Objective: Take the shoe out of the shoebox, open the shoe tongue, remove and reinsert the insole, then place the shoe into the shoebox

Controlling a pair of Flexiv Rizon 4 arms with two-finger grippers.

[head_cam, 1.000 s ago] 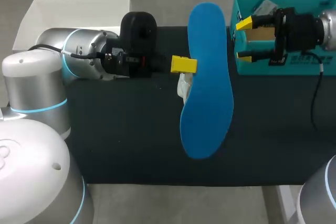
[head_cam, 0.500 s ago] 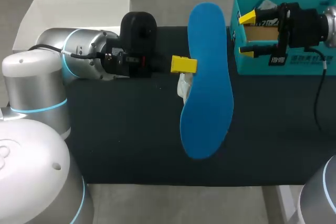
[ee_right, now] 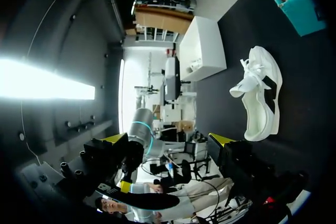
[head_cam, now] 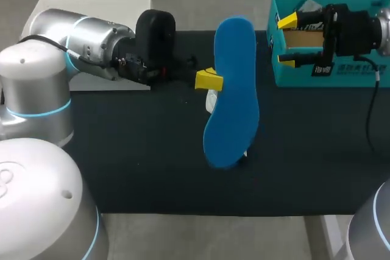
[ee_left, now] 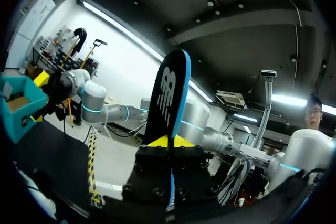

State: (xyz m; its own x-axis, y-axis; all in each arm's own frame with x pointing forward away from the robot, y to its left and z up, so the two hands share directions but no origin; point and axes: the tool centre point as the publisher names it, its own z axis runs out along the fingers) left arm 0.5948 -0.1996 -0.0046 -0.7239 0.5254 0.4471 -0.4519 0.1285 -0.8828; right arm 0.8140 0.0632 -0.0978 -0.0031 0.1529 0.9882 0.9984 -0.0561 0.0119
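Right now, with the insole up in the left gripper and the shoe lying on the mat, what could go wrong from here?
1. The left gripper pinches the insole at one edge only, so the long blade may pivot or slip.
2. The right gripper is open at the shoebox, so nothing steadies the shoe. It may slide during reinsertion.
3. In the head view the insole hides most of the shoe, so alignment is hard to judge.

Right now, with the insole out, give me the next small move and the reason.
Probably lower the left hand, which pinches the blue insole edge-on, and bring one end down toward the white shoe. In the head view the shoe lies under the insole. The right hand hangs open at the shoebox, so reinserting seems next.
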